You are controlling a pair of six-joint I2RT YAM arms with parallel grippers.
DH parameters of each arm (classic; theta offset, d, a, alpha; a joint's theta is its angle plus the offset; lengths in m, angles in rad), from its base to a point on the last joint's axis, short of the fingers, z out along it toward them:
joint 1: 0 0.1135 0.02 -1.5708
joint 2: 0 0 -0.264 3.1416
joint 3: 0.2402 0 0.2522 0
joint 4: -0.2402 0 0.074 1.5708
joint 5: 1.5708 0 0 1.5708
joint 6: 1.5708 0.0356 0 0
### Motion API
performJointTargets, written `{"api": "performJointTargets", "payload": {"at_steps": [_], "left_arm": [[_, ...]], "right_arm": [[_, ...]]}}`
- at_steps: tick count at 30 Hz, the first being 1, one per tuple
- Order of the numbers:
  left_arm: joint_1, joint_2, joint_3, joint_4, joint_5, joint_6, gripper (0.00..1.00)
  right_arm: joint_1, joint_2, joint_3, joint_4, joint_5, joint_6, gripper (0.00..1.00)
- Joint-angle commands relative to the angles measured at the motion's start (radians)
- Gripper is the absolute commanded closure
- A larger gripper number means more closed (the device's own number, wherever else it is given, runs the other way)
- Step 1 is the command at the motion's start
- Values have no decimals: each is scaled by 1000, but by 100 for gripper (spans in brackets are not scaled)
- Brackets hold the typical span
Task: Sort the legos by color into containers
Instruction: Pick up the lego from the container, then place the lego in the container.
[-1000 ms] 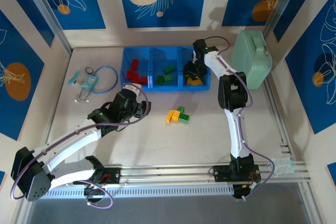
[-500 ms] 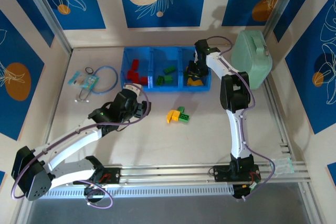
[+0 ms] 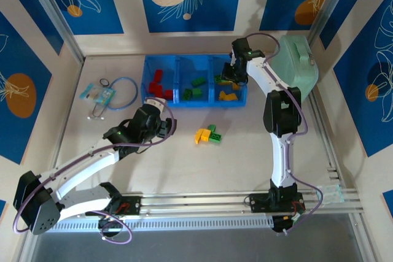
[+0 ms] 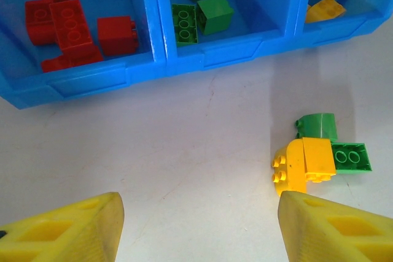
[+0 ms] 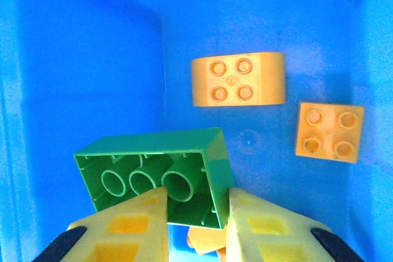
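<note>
Now the right gripper [image 5: 198, 210] is clamped on a green brick [image 5: 153, 179].
It hangs over the tray's [image 3: 195, 103] right compartment [image 5: 92, 59], among yellow bricks [image 5: 237, 78]; the left gripper [image 4: 199, 213] gapes, with loose bricks [image 3: 208, 134] at its 3 o'clock.

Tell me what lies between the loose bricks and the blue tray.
Only bare table separates the bricks from the tray, shown in the left wrist view.

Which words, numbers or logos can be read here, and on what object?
None can be read. The legos, the blue tray and the mint-green case show no print.
The small packet at the table's left is too small to tell.
</note>
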Motion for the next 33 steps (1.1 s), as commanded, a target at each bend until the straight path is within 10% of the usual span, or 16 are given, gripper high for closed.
{"api": "performJointTargets", "payload": {"at_steps": [1, 33], "left_arm": [[11, -19, -9, 3, -25, -12, 33], [12, -62, -65, -43, -7, -44, 31]], "right_arm": [[-6, -78, -21, -6, 43, 17, 76], [237, -83, 161, -101, 89, -51, 67]]}}
